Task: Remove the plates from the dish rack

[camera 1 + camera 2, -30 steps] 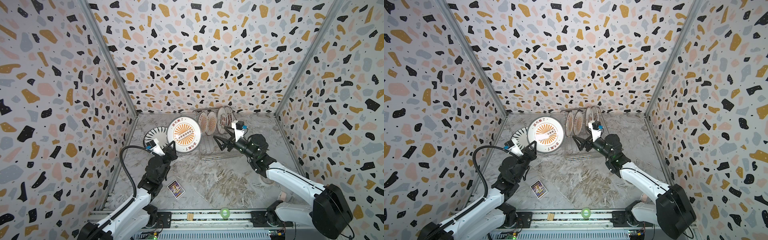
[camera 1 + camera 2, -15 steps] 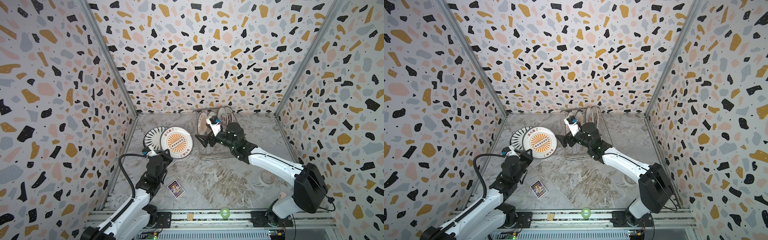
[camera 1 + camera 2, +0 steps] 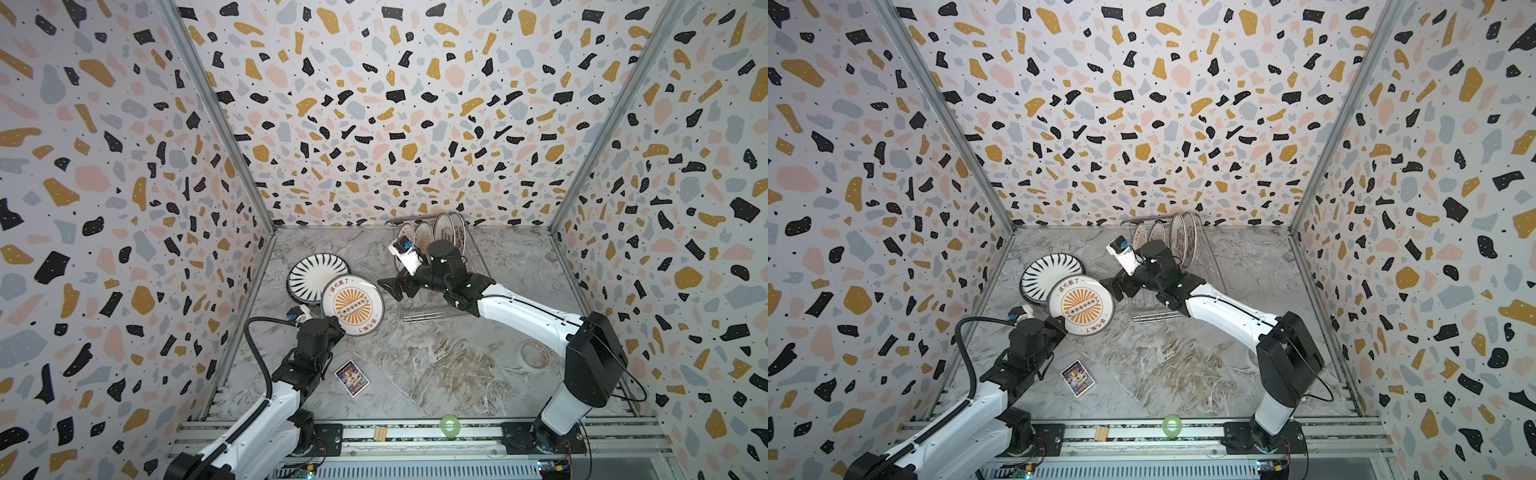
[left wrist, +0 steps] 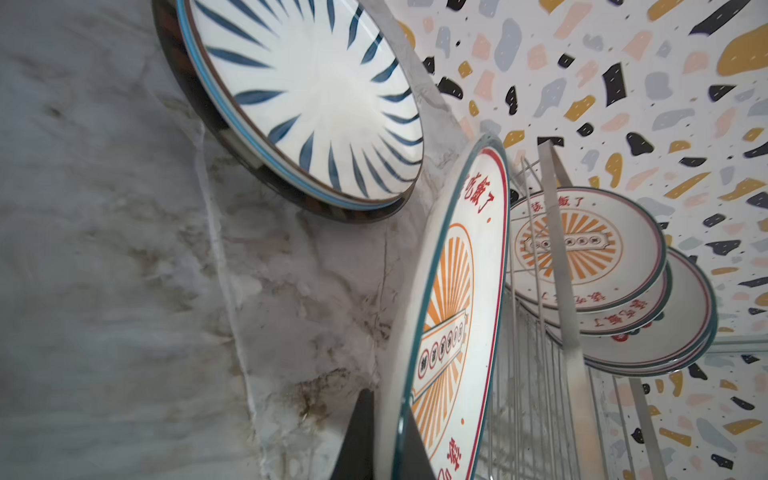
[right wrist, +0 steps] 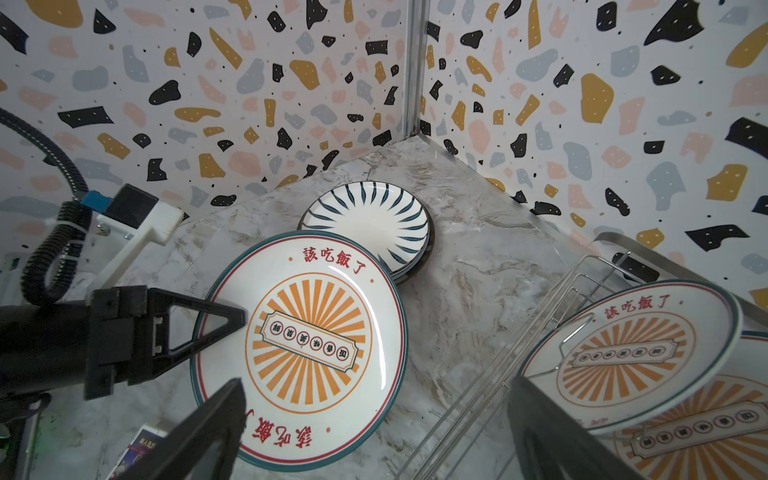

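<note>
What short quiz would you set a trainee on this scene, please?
1. Where does the striped plate lie?
2. True or false: the right gripper is open and empty.
3. Which plate is the left gripper shut on? A) striped plate B) sunburst plate C) watermelon plate
Key: 1. Flat, outside the rack, to its left in both top views. 2. True. 3. B.

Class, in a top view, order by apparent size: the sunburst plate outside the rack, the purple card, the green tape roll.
Largest first:
1. sunburst plate
2. purple card
3. green tape roll
</note>
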Tool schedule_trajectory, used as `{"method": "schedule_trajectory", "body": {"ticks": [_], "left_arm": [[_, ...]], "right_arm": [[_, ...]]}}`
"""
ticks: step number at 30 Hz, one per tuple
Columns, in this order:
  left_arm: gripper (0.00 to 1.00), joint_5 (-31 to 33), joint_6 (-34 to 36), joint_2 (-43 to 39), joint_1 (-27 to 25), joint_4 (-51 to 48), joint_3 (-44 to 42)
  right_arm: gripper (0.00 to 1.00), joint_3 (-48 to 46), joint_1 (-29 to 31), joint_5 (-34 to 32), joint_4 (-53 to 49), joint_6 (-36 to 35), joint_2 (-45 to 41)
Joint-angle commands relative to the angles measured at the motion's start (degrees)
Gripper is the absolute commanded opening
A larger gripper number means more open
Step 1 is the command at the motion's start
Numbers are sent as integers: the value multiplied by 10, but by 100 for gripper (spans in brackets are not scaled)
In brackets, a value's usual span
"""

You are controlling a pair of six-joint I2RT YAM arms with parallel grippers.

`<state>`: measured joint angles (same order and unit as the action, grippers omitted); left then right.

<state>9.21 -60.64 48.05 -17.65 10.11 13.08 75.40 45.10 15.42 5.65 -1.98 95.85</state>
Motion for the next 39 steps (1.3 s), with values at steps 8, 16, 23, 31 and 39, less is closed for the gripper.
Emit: {"method": "schedule_trajectory", "body": {"ticks": [8,16,23,31,39], "left_arm": [[0,-41,9,53,3,91,-15],[0,-35,-8,74,4,119,-38],[0,-31,-18,116,3,128,-30],[2,-51,-38,168,3,149,-35],[11,-41,-48,175,4,164,-49]], "right_arm": [[99,24,3,-25,-36,-21,4],[99,33,3,-46,-50,-25,12],[99,26,3,-38,-52,-28,14],[99,42,5,-13,-72,-37,32],[99,41,7,-17,-73,-37,33]]}}
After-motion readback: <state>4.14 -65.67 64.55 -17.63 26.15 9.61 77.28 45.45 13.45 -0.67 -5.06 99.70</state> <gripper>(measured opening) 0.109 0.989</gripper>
